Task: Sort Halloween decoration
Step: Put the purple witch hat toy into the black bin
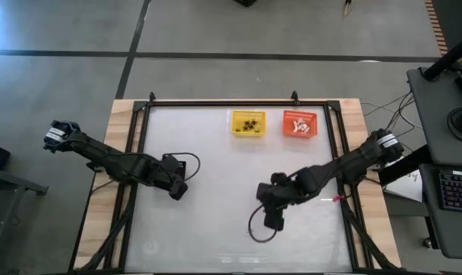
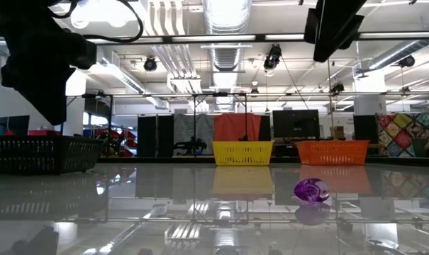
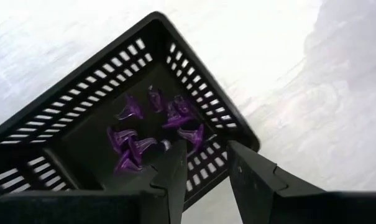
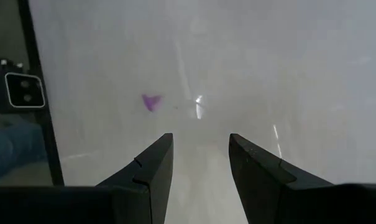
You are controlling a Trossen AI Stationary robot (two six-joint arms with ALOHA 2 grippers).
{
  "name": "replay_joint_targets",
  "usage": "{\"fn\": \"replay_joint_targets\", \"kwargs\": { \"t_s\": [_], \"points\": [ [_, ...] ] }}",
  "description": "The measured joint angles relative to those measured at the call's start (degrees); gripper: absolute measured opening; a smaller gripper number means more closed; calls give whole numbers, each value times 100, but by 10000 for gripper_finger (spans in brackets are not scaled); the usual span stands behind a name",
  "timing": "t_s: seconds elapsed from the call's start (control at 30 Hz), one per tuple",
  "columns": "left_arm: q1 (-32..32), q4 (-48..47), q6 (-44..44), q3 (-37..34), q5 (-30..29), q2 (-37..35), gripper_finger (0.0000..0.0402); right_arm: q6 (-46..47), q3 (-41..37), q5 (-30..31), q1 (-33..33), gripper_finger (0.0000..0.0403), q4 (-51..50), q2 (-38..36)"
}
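Observation:
A black mesh basket (image 3: 82, 118) holds several purple trinkets (image 3: 135, 149); in the low view it stands on the table at the left (image 2: 44, 152). My left gripper (image 3: 206, 149) hangs open just above it (image 1: 179, 188), clear of its rim. One purple trinket (image 2: 311, 191) lies alone on the table near the front edge; the right wrist view shows it ahead of the fingers (image 4: 151, 102). My right gripper (image 4: 200, 140) is open, above the table's middle (image 1: 275, 220), right of that trinket. The yellow basket (image 1: 248, 124) holds black trinkets and the orange basket (image 1: 300, 124) holds white ones.
The yellow and orange baskets stand side by side at the far edge. A black frame rail (image 1: 238, 102) borders the glossy white table. A cable loop (image 1: 260, 229) hangs beside my right gripper. Bare table surface lies between the two grippers.

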Motion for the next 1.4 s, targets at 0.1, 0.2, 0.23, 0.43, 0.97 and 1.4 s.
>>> {"fn": "replay_joint_targets", "kwargs": {
  "t_s": [0.1, 0.2, 0.23, 0.43, 0.97, 1.4],
  "points": [
    [0, 146, 0, 0, -7, 0, 97, -128, 2, 0, 144, 146, 203, 260],
    [0, 279, 0, 0, -9, 2, 98, -336, -3, -2, 280, 146, 271, 574],
    [0, 310, 0, 0, -9, 2, 98, -382, -3, -4, 321, 146, 349, 690],
    [0, 540, 0, 0, -9, 2, 98, -423, 63, -532, 405, 146, 1044, 1398],
    [0, 732, 0, 2, 33, 2, 98, -861, 266, -596, 405, 146, 1688, 1822],
    [0, 763, 0, 2, 33, 2, 98, -783, -155, -595, 405, 146, 2418, 1834]
  ]
}}
